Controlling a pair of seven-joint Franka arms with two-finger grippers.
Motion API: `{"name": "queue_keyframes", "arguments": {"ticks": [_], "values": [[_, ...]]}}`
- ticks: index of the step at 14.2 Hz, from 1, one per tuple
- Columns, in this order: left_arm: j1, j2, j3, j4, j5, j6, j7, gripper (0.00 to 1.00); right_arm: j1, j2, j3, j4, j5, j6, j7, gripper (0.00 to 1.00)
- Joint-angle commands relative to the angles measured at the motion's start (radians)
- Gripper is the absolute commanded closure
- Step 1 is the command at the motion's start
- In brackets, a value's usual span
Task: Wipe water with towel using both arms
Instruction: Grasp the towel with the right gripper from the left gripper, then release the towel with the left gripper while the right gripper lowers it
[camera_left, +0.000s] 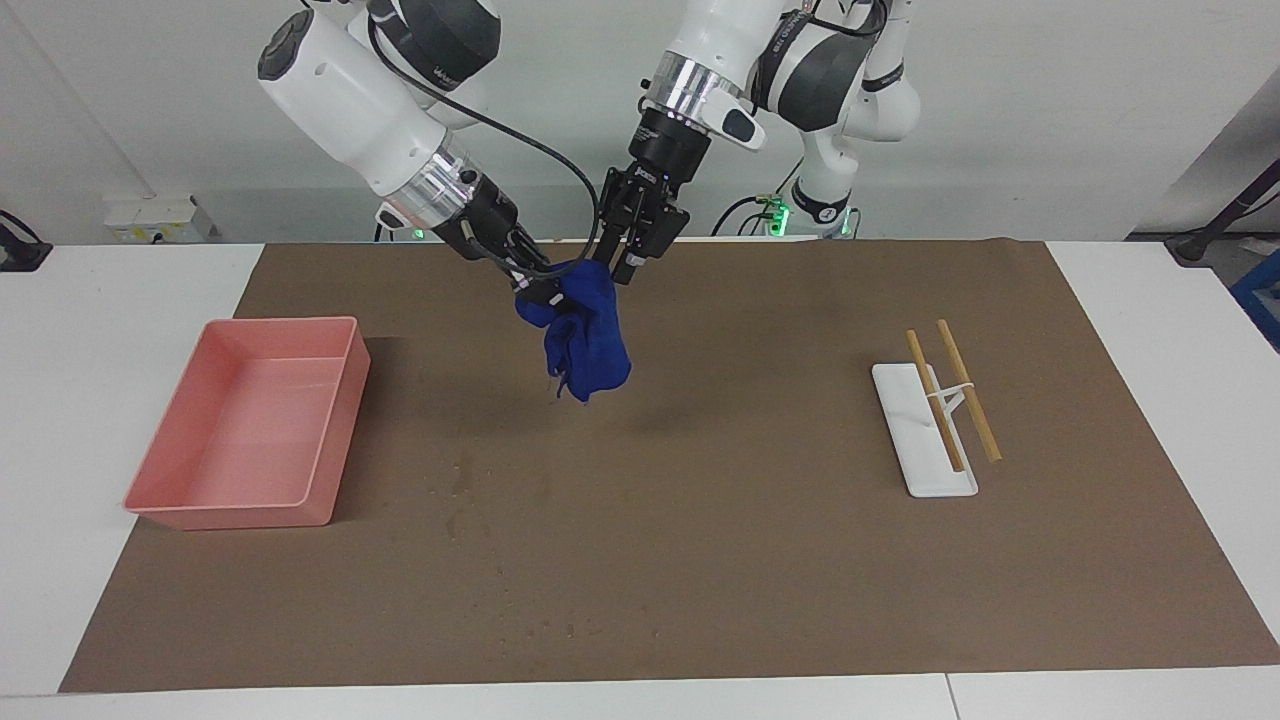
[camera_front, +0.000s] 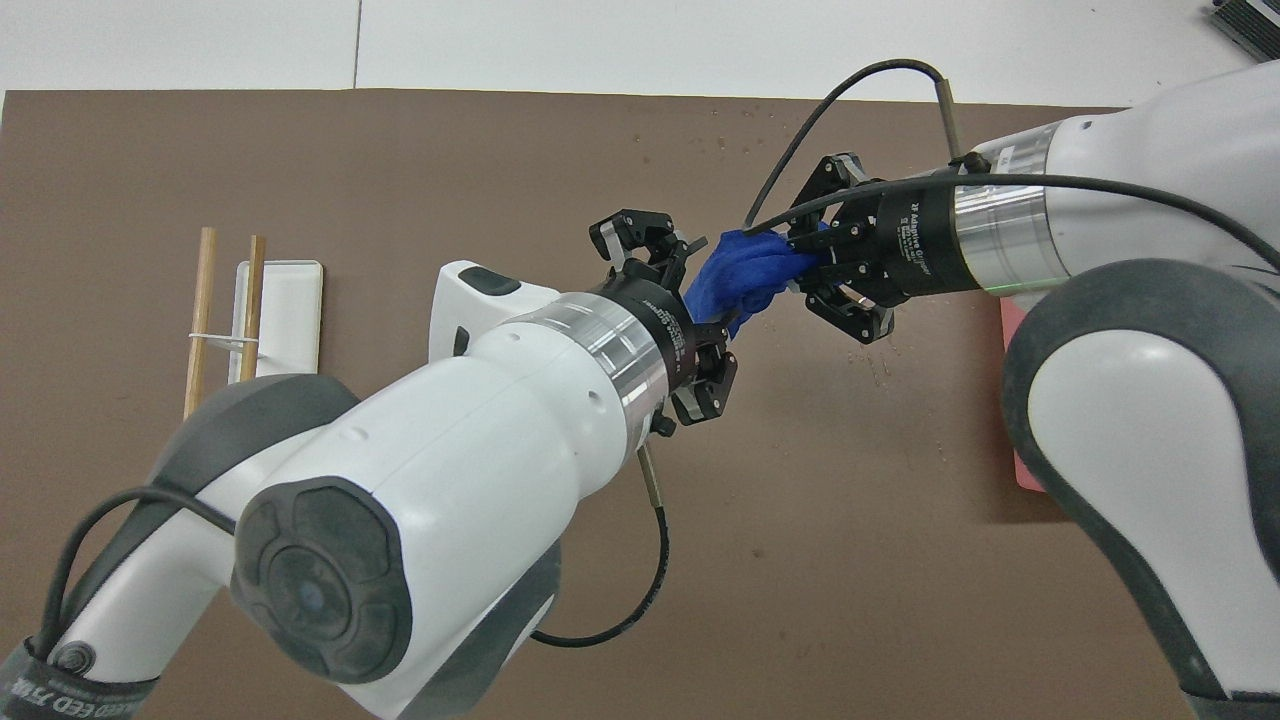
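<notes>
The blue towel (camera_left: 588, 340) (camera_front: 745, 280) hangs bunched in the air over the brown mat (camera_left: 760, 540), toward the robots' end. My right gripper (camera_left: 535, 290) (camera_front: 812, 270) is shut on the towel's upper part. Just beside the towel's top, my left gripper (camera_left: 622, 268) (camera_front: 698, 300) stands open, its fingers spread with nothing between them. The water shows as small dark specks (camera_left: 460, 482) on the mat, farther from the robots than the towel, with more specks (camera_left: 548, 627) near the mat's outer edge. Specks (camera_front: 884, 366) also appear below the right gripper in the overhead view.
A pink tray (camera_left: 330, 420) (camera_front: 1018, 440) sits on the mat at the right arm's end. A white stand (camera_left: 915, 455) (camera_front: 290, 300) carrying two wooden sticks (camera_left: 968, 390) (camera_front: 203, 310) lies toward the left arm's end.
</notes>
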Motion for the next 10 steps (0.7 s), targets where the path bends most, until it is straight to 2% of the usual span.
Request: {"name": "queue_keyframes", "arguments": {"ticks": [1,4,7,10], "values": [[0.021,-0.022,0.007,-0.05,0.014,0.002,0.034,0.41,-0.022,0.003,0.009,-0.013,-0.064,0.069,-0.035,1.0],[0.09,-0.041,0.007,-0.07,0.014,-0.089,0.125,0.41,-0.081,0.05,0.007,-0.01,-0.095,0.126,-0.108,1.0],[0.161,-0.053,0.007,-0.078,0.013,-0.211,0.237,0.42,-0.124,0.16,0.007,0.019,-0.117,0.236,-0.227,1.0],[0.241,-0.075,0.007,-0.096,0.002,-0.319,0.459,0.54,-0.129,0.27,0.007,0.039,-0.174,0.36,-0.321,1.0]]}}
